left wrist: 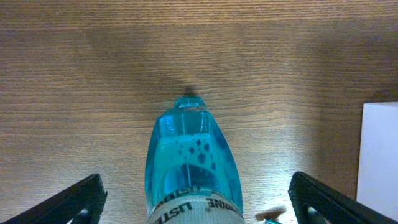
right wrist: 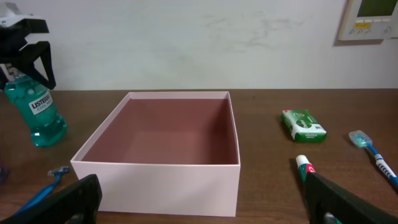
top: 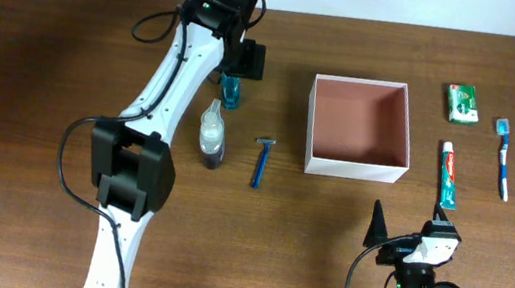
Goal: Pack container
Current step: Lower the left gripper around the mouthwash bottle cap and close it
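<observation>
The container (top: pixel 360 118), a square white-walled box with a pinkish-brown inside, stands empty at the table's middle right; it also stands in the middle of the right wrist view (right wrist: pixel 155 183). My left gripper (top: pixel 246 62) is open and straddles the top of an upright blue mouthwash bottle (top: pixel 231 92). In the left wrist view the bottle (left wrist: pixel 193 155) stands between the spread fingers (left wrist: pixel 196 205), apart from both. My right gripper (top: pixel 415 242) is open and empty near the front edge, facing the container (right wrist: pixel 199 202).
A clear bottle with a purple base (top: pixel 211 135) and a blue razor (top: pixel 262 162) lie left of the container. A green box (top: pixel 461 103), a toothpaste tube (top: pixel 448 175) and a blue toothbrush (top: pixel 503 158) lie to its right.
</observation>
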You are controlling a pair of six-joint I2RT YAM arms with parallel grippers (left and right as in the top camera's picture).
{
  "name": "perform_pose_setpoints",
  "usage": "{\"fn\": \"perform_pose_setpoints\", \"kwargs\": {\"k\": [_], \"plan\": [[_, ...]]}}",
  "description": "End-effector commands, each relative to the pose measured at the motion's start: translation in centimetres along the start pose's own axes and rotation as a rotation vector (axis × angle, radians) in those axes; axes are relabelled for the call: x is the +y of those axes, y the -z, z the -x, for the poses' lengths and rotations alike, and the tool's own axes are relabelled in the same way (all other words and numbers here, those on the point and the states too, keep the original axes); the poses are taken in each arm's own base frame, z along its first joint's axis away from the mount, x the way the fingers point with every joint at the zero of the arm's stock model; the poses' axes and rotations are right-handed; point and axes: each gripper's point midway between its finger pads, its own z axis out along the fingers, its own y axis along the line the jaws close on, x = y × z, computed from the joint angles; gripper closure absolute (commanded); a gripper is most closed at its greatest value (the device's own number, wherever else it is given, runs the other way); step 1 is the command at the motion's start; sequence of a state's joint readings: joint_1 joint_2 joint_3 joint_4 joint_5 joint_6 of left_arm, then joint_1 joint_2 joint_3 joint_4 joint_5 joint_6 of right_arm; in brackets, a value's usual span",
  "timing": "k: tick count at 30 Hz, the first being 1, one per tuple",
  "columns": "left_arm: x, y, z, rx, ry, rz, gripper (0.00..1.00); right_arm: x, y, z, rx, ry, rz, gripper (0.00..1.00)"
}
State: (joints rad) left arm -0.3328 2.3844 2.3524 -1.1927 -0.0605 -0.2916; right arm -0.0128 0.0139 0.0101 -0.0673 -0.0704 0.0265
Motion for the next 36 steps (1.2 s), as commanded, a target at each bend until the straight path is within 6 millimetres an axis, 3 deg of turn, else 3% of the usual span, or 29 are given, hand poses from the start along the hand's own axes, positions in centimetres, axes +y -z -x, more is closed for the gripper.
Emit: {"fn": "perform_pose_setpoints", "kwargs": {"k": [1,11,25,29,36], "plan": [[0.61,-0.56,0.12,0.001,0.017,0.02,0.06,0.01,0.0,-0.22,0.004,-0.003,-0.002,0.01],[1.35,-0.58,0.44,-0.004,0.031,0.023,0.28,0.01,0.0,-0.22,0.004,-0.003,-0.002,0.01],[1.36,-1.36,0.02,0.016,0.029,0.028,0.29,0.01,0.0,-0.22,0.004,-0.003,-0.002,0.01],[1.36,-1.36,0.02,0.016,0.029,0.028,0.38,0.01,0.0,-0.22,0.004,-0.003,-0.002,0.01],[1.35,-1.36,0.04,0.015,0.029,0.028,0.41,0.01,0.0,-0.22,0.004,-0.003,-0.002,0.01]]}}
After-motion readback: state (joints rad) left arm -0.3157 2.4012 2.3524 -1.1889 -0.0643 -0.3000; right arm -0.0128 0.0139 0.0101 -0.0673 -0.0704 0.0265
